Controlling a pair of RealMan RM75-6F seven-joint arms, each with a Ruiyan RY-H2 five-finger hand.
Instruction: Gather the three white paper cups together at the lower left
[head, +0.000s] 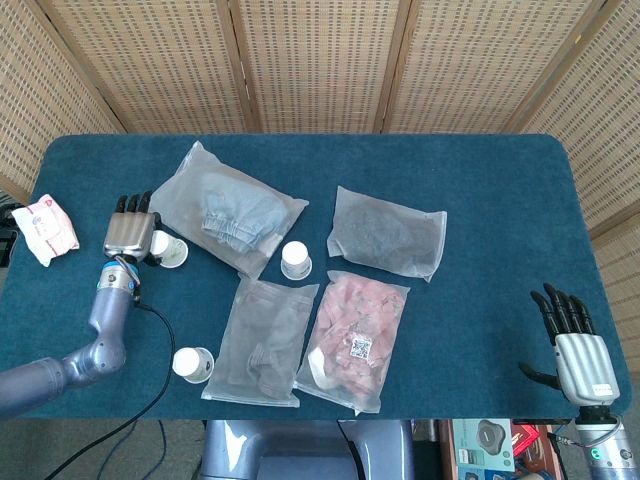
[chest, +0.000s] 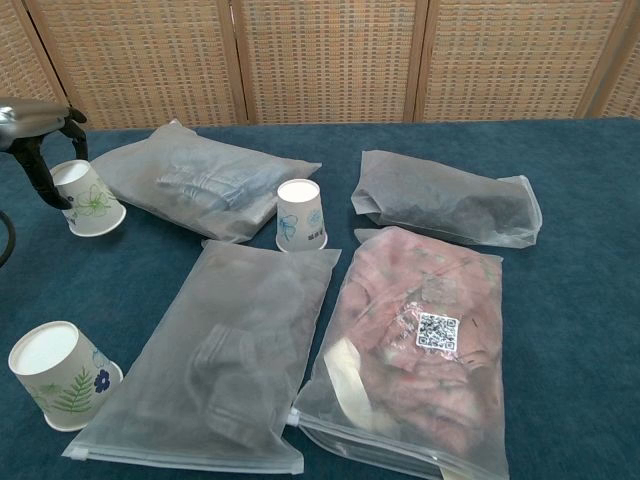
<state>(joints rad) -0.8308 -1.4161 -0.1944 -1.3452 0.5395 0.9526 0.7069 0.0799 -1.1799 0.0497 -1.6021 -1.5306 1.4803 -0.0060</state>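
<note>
Left hand (head: 128, 232) cupping far-left cup (chest: 88, 198), grip unconfirmed, cannot tell; may tip it against denim bag (head: 228, 208).

Bright, even light, soft faint shadows, both views sharp.

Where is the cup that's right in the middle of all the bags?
In the head view, the middle paper cup stands upside down near the table's centre, between the denim bag on its upper left and the pink bag on its lower right.
</note>
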